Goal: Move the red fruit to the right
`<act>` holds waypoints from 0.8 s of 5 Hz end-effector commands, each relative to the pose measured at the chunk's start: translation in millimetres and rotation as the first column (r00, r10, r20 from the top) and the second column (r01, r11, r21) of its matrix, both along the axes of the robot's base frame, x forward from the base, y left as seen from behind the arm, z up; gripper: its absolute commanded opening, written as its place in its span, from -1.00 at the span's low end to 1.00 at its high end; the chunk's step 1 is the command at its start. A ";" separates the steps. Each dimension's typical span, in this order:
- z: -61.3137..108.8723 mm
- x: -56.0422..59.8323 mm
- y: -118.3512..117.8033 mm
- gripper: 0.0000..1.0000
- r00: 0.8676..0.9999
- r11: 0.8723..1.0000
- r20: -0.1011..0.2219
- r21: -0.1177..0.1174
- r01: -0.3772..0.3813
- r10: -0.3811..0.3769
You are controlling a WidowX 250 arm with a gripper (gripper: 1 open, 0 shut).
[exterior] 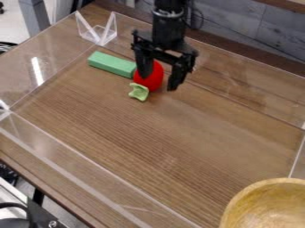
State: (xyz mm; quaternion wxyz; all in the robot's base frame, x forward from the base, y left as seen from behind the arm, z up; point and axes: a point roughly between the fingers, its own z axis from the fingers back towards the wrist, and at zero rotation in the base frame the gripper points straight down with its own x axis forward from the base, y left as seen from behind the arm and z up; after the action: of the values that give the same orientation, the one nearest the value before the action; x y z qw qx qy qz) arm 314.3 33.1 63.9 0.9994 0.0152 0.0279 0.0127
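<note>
No text, label, brand, number or sign can be read in the view; if any small marking is borne by a surface, it may simply be lost at this coarse resolution.

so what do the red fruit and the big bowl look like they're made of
The red fruit looks like smooth plastic, going by its even, bright colour, though painted foam is possible. The bowl may be wood or tan plastic; its yellowish-tan colour fits either.
</note>
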 end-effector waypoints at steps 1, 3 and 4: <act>3.9 4.5 9.4 1.00 0.998 0.999 0.060 0.022 0.029 -0.030; -1.3 7.0 26.6 -1.00 0.995 0.999 0.095 0.040 0.032 -0.036; -0.4 5.8 28.6 1.00 0.994 0.999 0.108 0.034 0.009 -0.013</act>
State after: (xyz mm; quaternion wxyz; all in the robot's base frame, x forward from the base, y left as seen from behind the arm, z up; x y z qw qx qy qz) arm 315.8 56.0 48.8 0.9996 0.0275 -0.0018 -0.0006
